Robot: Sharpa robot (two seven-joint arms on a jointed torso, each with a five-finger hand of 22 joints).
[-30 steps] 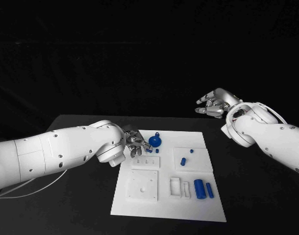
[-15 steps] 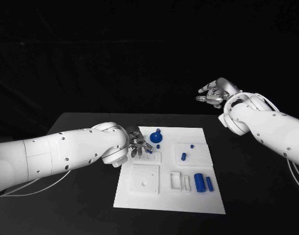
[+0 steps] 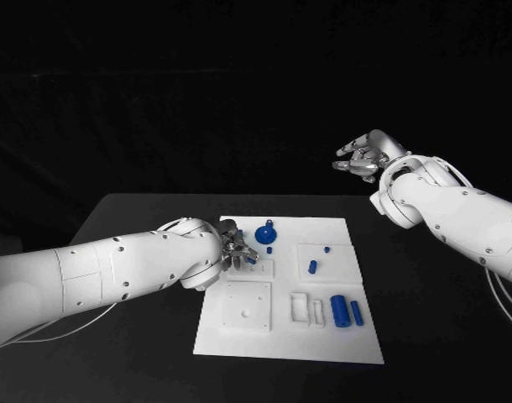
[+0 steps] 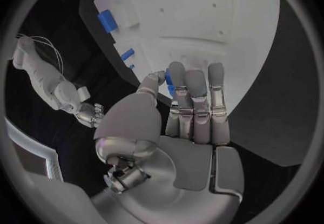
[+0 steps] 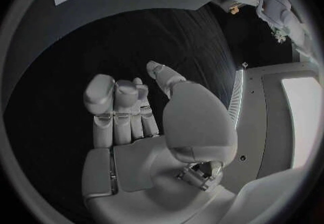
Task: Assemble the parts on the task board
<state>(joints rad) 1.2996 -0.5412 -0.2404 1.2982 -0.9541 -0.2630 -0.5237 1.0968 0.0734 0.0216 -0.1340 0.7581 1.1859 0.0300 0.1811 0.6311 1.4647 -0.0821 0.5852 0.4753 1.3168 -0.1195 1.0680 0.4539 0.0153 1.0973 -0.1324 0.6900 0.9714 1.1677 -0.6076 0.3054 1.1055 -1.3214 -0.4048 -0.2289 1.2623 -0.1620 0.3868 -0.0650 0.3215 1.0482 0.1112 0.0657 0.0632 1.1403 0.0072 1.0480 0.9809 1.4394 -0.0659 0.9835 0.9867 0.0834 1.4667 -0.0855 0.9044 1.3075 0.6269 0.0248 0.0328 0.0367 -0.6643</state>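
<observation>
Looking down from my head camera, I am seeing the white task board (image 3: pixel 283 336) lying in the middle of the black table (image 3: pixel 123 336); nearest me, at about five o'clock on the board, two blue cylinders (image 3: pixel 347 310) are lying side by side, the left one thicker; beside them at their nine o'clock a narrow white slot block (image 3: pixel 307 308) and a square white plate (image 3: pixel 245 306) are sitting; farther off, near the board's centre, a small blue peg (image 3: pixel 312 267) is lying on a raised white panel, with a smaller blue bit (image 3: pixel 326 249) just beyond it; at the board's far end, towards eleven o'clock, a round blue knob (image 3: pixel 264 228) is standing.

My left hand (image 3: pixel 237 252) is hovering over the board's left edge at about ten o'clock, just beside the knob; in the left wrist view its fingers (image 4: pixel 196 102) are bent and slightly apart, the thumb pressing a small blue part (image 4: pixel 169 79) against them.

My right hand (image 3: pixel 366 158) is hanging well apart from the board, raised beyond the table's far right at two o'clock; its fingers (image 5: pixel 118 106) are curling loosely, slightly apart, holding nothing.
</observation>
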